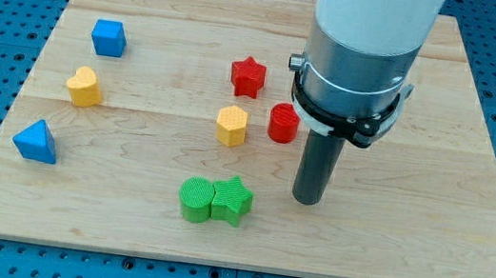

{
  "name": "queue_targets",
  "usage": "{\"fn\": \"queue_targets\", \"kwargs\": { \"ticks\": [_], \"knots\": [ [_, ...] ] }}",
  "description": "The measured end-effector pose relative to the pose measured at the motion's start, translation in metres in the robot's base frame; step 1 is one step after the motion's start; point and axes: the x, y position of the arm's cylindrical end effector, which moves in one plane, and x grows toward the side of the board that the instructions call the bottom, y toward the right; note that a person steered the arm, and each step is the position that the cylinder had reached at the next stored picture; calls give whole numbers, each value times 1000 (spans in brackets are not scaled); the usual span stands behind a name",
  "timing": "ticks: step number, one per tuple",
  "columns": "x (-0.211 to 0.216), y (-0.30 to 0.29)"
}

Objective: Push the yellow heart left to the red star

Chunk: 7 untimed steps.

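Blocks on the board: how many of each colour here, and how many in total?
Blue: 2, cube and triangle
Yellow: 2, heart and hexagon
Red: 2, star and cylinder
Green: 2, cylinder and star
Total: 8

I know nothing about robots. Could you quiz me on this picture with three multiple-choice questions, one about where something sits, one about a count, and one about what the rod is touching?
1. Where is the yellow heart?
A. near the view's left
B. beside the green blocks
C. under the rod

2. How many red blocks are there?
A. one
B. two
C. three

3. My tip is:
A. pressing the yellow heart
B. touching no block
C. on the blue cube

Answers:
1 A, it lies between the blue cube and the blue triangle.
2 B, the red star and the red cylinder.
3 B, bare board surrounds it, right of the green pair.
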Motion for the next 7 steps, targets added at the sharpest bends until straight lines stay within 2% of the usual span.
{"fn": "queue_targets", "kwargs": {
  "ticks": [1, 2, 4, 6, 7],
  "knots": [
    [-1, -3],
    [-4, -45],
    [-52, -161],
    [-59, -286],
    [-131, -277]
  ]
}}
